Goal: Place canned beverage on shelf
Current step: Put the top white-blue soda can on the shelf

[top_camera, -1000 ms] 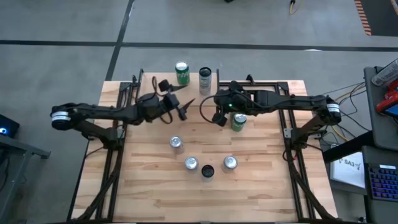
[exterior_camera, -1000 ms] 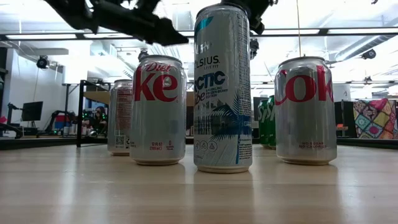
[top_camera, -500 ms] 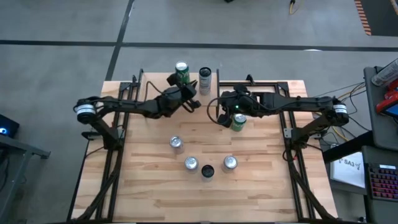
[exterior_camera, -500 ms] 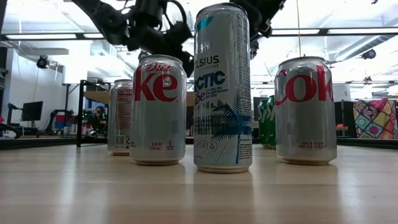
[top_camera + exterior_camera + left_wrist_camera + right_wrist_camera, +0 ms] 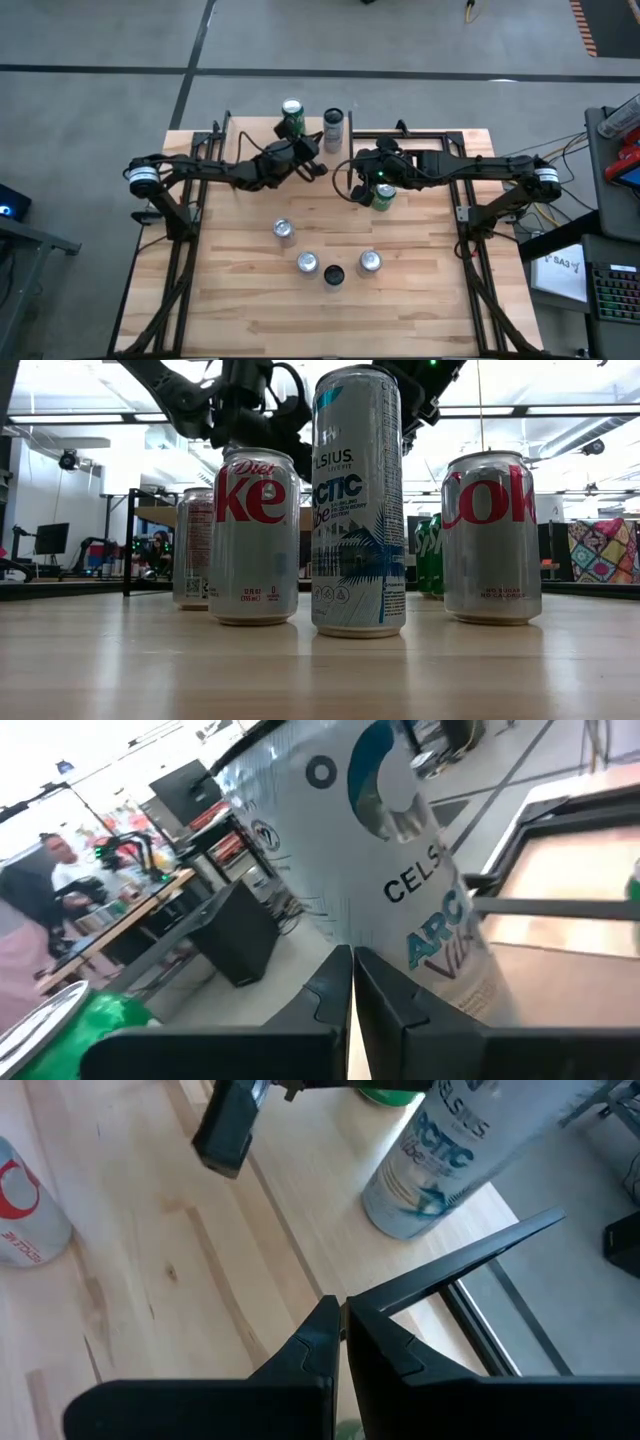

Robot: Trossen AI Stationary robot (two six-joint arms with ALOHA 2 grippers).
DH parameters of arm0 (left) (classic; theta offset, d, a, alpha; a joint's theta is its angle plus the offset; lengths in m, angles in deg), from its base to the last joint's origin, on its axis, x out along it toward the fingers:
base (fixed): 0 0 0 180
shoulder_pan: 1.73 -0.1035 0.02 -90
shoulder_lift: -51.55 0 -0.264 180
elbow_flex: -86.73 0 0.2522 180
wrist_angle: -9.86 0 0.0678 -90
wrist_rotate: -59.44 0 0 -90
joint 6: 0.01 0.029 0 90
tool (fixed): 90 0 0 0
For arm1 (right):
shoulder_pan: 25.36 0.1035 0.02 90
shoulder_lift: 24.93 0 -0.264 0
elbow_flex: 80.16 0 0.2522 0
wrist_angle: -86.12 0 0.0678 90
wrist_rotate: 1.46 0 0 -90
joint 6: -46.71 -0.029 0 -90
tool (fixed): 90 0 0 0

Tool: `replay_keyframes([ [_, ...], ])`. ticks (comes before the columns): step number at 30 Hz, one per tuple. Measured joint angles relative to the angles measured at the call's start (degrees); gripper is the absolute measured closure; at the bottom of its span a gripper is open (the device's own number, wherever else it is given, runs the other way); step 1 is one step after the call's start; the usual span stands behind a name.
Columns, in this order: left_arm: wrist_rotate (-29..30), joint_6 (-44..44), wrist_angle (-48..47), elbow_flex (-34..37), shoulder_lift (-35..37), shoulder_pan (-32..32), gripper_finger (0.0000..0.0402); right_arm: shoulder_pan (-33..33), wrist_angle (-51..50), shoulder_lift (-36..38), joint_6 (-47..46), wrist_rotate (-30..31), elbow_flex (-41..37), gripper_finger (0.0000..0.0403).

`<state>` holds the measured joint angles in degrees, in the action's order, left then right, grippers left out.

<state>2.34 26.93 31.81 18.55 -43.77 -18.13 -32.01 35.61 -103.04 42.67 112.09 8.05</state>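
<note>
Hovering left gripper [image 5: 318, 166], fingers pressed together on nothing | tall Celsius can [image 5: 333, 129] standing just beyond its tip, green can [image 5: 292, 115] beside that, both at table's far edge | right gripper [image 5: 352, 190] clenched empty, over second green can [image 5: 383, 195].

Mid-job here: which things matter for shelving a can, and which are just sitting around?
In play: left hand, shut, by the tall Celsius can; right hand, shut, beside a green can.
Sitting around: another green can at the far edge; four cans clustered near the front. Shelf: cannot pick it out.
</note>
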Motion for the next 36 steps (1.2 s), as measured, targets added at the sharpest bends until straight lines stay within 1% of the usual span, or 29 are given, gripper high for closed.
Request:
replay_keyframes([
  [7, 1.8, -0.3, -0.2, 0.0, 0.1, 0.1, 0.0401, 0.0, 0.0, 0.0, -0.6, 0.0, 0.0, 0.039],
  [12, 2.6, -0.3, -2.4, 0.2, 2.1, 1.2, 0.0401, 0.0, 0.0, 0.0, -2.1, 0.0, 0.0, 0.039],
  [18, 2.5, -0.5, -3.7, 3.4, 8.3, 2.9, 0.0402, 0.0, 0.7, 0.0, -4.9, 0.0, -0.5, 0.039],
  [21, 1.2, -1.1, -3.7, 6.8, 13.5, 4.5, 0.0402, 0.0, 4.9, 0.0, -5.1, -0.1, -2.1, 0.039],
  [23, -1.6, -1.6, -3.4, 9.7, 17.8, 5.6, 0.0402, 0.0, 9.5, 0.0, -4.9, -1.7, -3.9, 0.039],
  [25, -5.7, -2.1, -3.4, 13.0, 22.3, 6.8, 0.0402, 0.0, 15.3, 0.0, -4.9, -3.8, -6.0, 0.039],
  [28, -11.0, -3.4, -3.4, 18.0, 28.6, 8.5, 0.0402, 0.0, 26.7, 0.0, -4.3, -4.1, -9.9, 0.039],
  [30, -12.5, -5.3, -3.1, 21.2, 32.4, 9.2, 0.0402, -0.1, 36.8, 0.0, -4.7, -4.1, -12.9, 0.039],
  [33, -12.8, -8.1, -2.5, 25.5, 37.3, 10.0, 0.0401, -0.3, 53.5, -0.9, -4.9, -4.0, -17.2, 0.039],
  [36, -12.9, -8.8, -2.3, 28.8, 41.5, 10.5, 0.0401, -0.3, 64.5, -2.8, -4.9, -3.9, -19.1, 0.039],
])
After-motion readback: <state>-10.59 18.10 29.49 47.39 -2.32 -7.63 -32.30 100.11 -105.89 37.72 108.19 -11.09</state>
